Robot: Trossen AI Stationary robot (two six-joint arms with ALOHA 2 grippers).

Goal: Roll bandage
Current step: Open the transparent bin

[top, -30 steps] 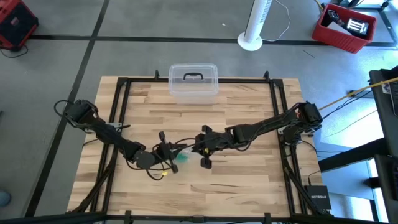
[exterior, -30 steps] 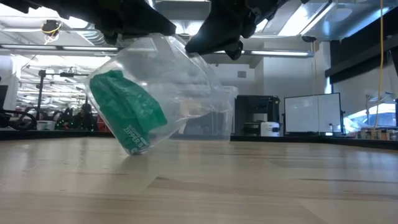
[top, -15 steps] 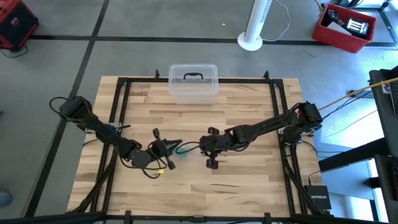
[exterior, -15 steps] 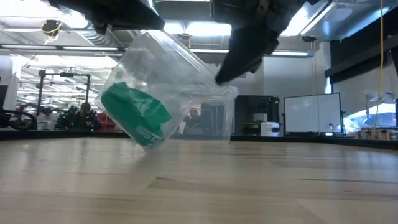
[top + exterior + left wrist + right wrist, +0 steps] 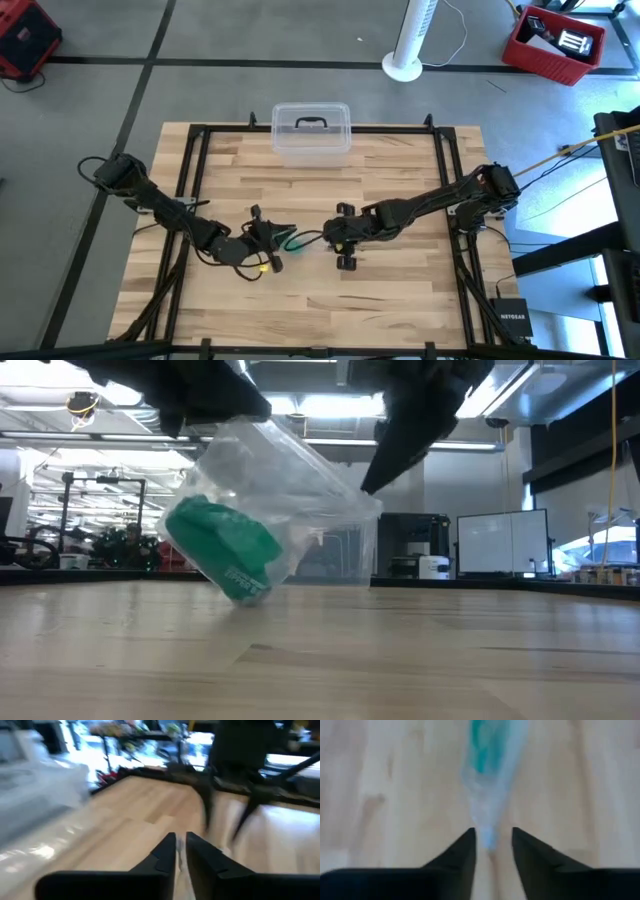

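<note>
The teal-green bandage (image 5: 222,550) sits as a bunched roll inside a clear plastic wrapper (image 5: 290,480). The wrapper hangs tilted between my two grippers near the table's middle. My left gripper (image 5: 278,236) is shut on the wrapper's upper left part. My right gripper (image 5: 333,238) stands open and points steeply down at the wrapper's right end. In the right wrist view that end (image 5: 487,832) lies between the fingers, with the bandage (image 5: 482,745) beyond it. Whether the wrapper's lower end reaches the table I cannot tell. My left gripper pinches the clear plastic (image 5: 182,866) between its two nearly closed fingers, coming almost level from the table's left. The wrapper hangs tilted below the fingers with the bandage in its lower left end (image 5: 240,585). My right gripper has the wrapper's narrow end between its open fingers; whether a finger touches it I cannot tell.
A clear lidded plastic box (image 5: 311,130) stands at the table's far edge, behind the wrapper in the low view. Bare wood lies in front of the grippers and to both sides.
My right gripper has drawn back a little toward the table's right edge and tipped more steeply down. The wrapper with the bandage has shifted slightly toward the right and still hangs tilted from my left gripper.
</note>
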